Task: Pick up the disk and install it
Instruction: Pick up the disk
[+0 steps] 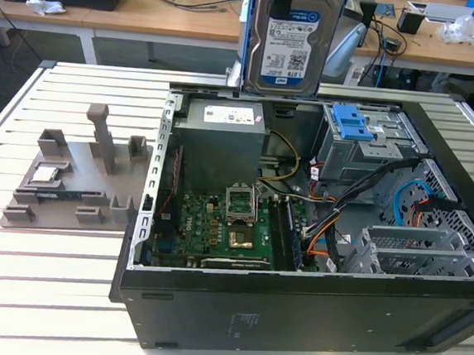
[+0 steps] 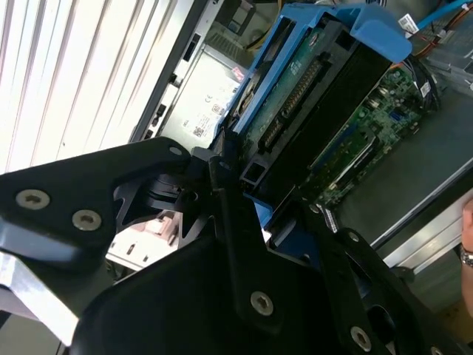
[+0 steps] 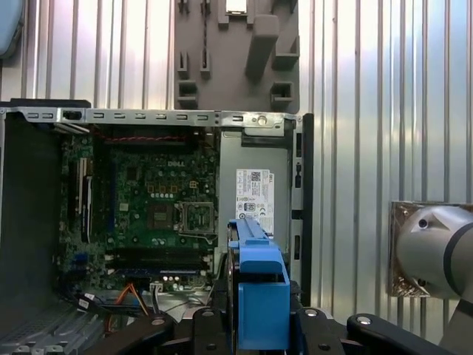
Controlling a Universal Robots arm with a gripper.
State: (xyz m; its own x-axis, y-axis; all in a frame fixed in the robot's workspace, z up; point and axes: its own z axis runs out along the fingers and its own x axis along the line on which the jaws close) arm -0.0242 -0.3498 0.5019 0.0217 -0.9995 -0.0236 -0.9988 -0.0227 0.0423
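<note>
While our black gripper [image 2: 250,186] hung over the open dark computer case [image 1: 291,315], its jaws clamped the silvery-grey, blue-railed disk [image 1: 285,42]. We held it upright.

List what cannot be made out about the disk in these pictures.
- Exterior view: the top edge cuts the disk off, hiding the grip.
- Second wrist view: the black fingers cover the disk's near end.
- First wrist view: the disk stands edge-on, its label unseen here.

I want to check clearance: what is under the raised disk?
In the first wrist view the grey power box and green circuit board lie below the disk; its blue frame hides what sits straight beneath.
</note>
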